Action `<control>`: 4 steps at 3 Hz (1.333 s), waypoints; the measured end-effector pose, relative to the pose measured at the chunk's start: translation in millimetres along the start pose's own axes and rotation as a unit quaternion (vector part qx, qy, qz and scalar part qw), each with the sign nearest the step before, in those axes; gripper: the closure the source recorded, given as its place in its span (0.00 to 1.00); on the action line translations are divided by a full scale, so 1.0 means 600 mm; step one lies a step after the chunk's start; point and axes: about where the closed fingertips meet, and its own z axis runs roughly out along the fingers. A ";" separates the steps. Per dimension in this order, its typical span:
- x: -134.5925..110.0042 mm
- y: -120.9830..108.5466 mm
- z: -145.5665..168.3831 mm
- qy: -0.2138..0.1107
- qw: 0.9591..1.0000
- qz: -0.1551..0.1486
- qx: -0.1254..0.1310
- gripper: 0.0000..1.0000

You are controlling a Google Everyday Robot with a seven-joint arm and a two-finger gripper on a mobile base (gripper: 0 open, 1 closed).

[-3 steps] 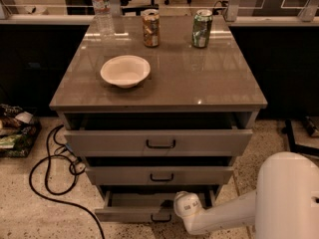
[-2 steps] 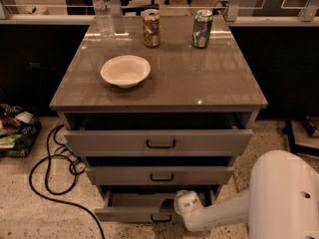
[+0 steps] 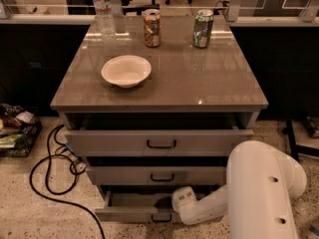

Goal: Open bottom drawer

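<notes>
While the robot's gripper [image 3: 175, 206] sits low at the front of the grey three-drawer cabinet [image 3: 70, 128], just above the small black bar handle [image 3: 160, 217] of the bottom drawer [image 3: 124, 214], the white arm [image 3: 259, 193] reaches in from the lower right across the speckled floor. Whether the gripper is closed on the handle or merely beside it cannot be told from this angle, because the wrist housing hides its tip. The bottom drawer, lowest and narrowest of the stack, stands partly out, with a strip of its plain grey inside showing behind the front panel.

By the look of it, the drawer has some travel left. A good pull would run straight out toward the camera and level with the runners, since a sideways drag could skew the drawer and bind it. The hold should be centred on the bar so the front does not twist, and the elbow needs room to back away without striking the drawers above.

A count shows three grey drawers, each with one black handle, and all three stand ajar. On the glossy brown cabinet top [image 3: 209, 83] are one white bowl [image 3: 126, 70], one clear plastic water bottle [image 3: 102, 6] and two drink cans, one orange-brown [image 3: 151, 28] and one green [image 3: 202, 29]. One black cable [image 3: 37, 171] loops on the floor at the left.
</notes>
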 end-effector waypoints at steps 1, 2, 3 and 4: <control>0.003 0.009 0.009 0.006 1.000 -0.010 -0.015 1.00; 0.019 0.025 0.012 0.013 0.999 -0.007 -0.028 1.00; 0.035 0.043 0.013 0.020 0.999 -0.005 -0.044 1.00; 0.044 0.063 0.016 0.027 0.997 -0.003 -0.071 1.00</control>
